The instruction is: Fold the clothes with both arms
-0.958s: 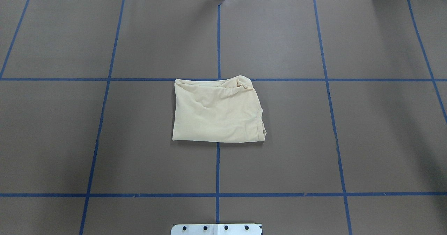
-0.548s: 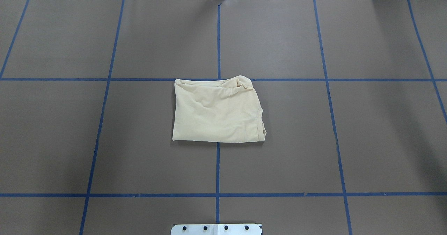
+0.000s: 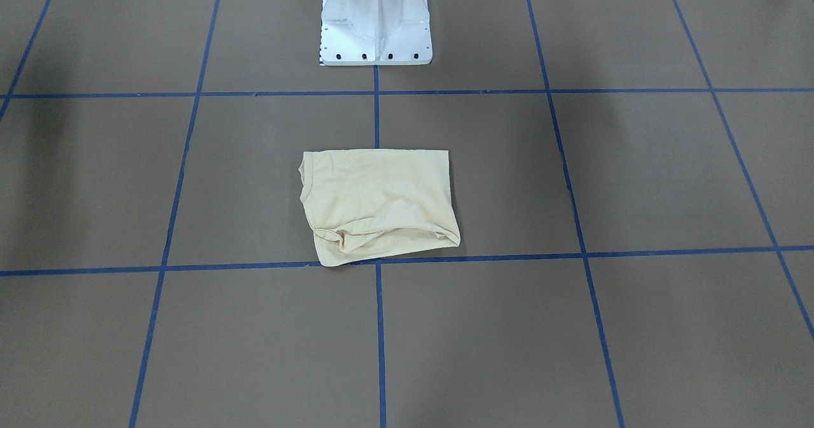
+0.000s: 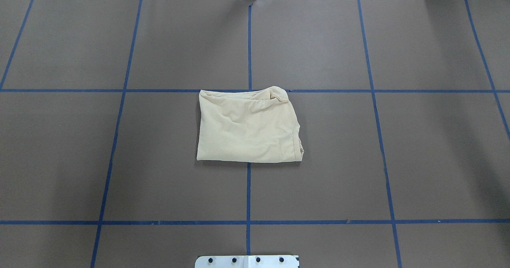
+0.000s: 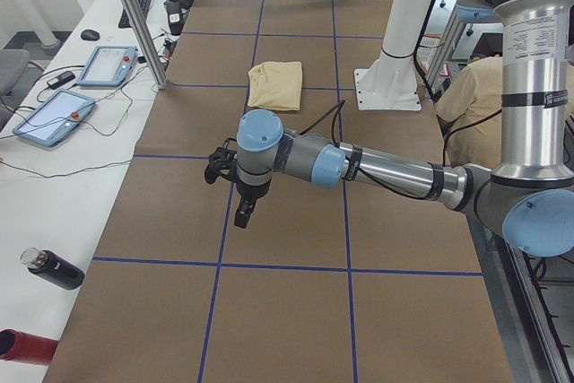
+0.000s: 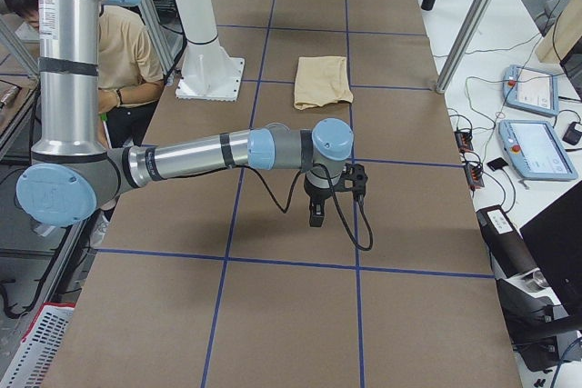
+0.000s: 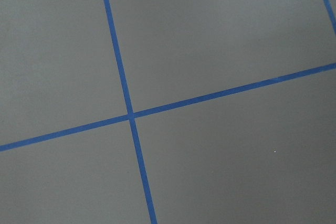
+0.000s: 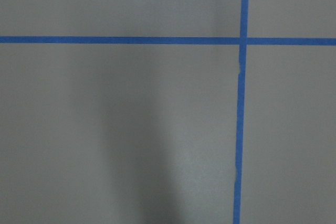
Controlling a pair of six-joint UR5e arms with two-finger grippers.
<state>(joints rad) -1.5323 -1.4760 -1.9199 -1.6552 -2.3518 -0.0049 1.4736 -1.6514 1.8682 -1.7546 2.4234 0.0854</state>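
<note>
Brown paper-covered counter (image 4: 179,41) cut into big squares by blue tape (image 4: 248,45); white pedestal (image 3: 375,21) bolted at the robot's edge in the middle. A white side desk (image 5: 54,159) runs along the far edge with a couple of tablets (image 5: 108,65) and loose cables on it, plus a dark bottle (image 5: 54,268) near its end; a person (image 6: 123,43) in a tan top sits behind the pedestal.

The T-shirt (image 4: 249,128) is pale cream-yellow and folded into a rough rectangle; a bit wrinkly, far right corner bunched up, straight hem seam showing on its right edge; no print showing on the upper side. It sits dead centre on the counter, straight out from the pedestal, lying over the middle tape line with its far edge right on a cross line.

The left arm (image 5: 386,168) reaches out low over the counter's left end, and the left tool (image 5: 242,214) points down above the paper, well apart from the shirt; the right arm (image 6: 191,156) does the same at the right end, with the right tool (image 6: 316,213) also well apart. Neither touches the shirt; both wrist cams show only bare paper and tape crossings. Whether either tool is spread or pressed together, I can't tell; they only show small in the side views.
</note>
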